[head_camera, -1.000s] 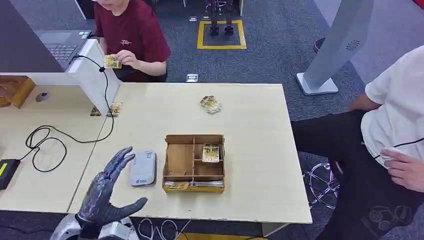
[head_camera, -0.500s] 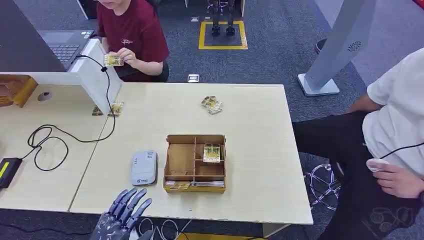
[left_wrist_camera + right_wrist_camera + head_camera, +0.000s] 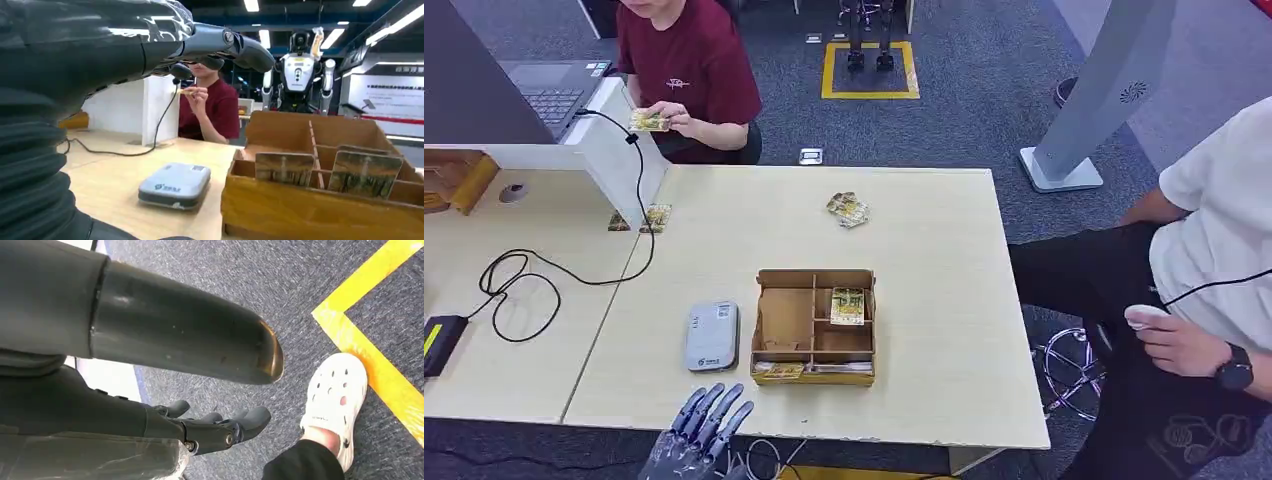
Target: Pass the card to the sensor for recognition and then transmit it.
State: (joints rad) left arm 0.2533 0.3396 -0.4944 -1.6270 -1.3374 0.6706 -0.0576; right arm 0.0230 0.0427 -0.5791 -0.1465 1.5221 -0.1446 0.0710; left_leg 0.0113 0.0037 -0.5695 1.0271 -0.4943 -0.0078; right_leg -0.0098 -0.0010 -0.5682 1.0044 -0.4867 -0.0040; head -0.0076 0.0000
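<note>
A grey card reader (image 3: pixel 712 336) lies flat on the table, left of a brown cardboard box (image 3: pixel 785 318) with compartments. One card (image 3: pixel 847 305) stands in the box's right compartment and another card (image 3: pixel 779 371) leans in its front slot. My left hand (image 3: pixel 699 440) is low at the table's front edge, below the reader, fingers spread and holding nothing. In the left wrist view its fingers (image 3: pixel 215 47) reach out above the reader (image 3: pixel 175 185) and the box (image 3: pixel 300 210), where two cards (image 3: pixel 283 169) stand upright. My right hand (image 3: pixel 215 427) hangs over the carpet, empty.
A person in a red shirt behind the table holds a card (image 3: pixel 648 121). Loose cards (image 3: pixel 847 208) lie at the far middle, more beside a white partition (image 3: pixel 614 150). A black cable (image 3: pixel 519 280) loops at left. A seated person (image 3: pixel 1204 300) is at right; a white shoe (image 3: pixel 335 400) is near my right hand.
My left hand dropped from above the table beside the reader to below the front edge, then drifted slightly right. The seated person's hand moved.
</note>
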